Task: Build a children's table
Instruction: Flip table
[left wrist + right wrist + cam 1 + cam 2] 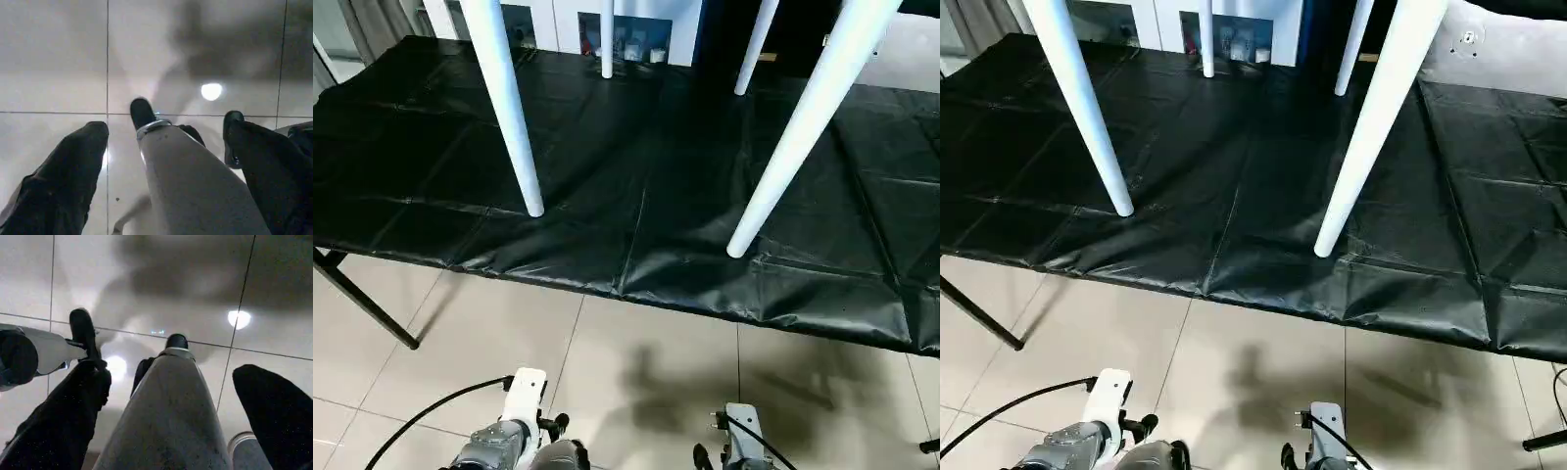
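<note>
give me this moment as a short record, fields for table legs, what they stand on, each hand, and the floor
table legs: four white tapered legs, near left leg, near right leg, far left leg, far right leg, all rising out of the picture's top
tabletop: not in frame
standing on: black-covered work table, the two near leg tips resting close to its front edge
left hand: open, empty, over the floor
right hand: open, empty, over the floor
floor: pale tiled floor, shadowed in front of the work table

Lab or workshop, black-covered work table [607,196], tiled floor [636,372], glass-door cabinet [631,39]
</note>
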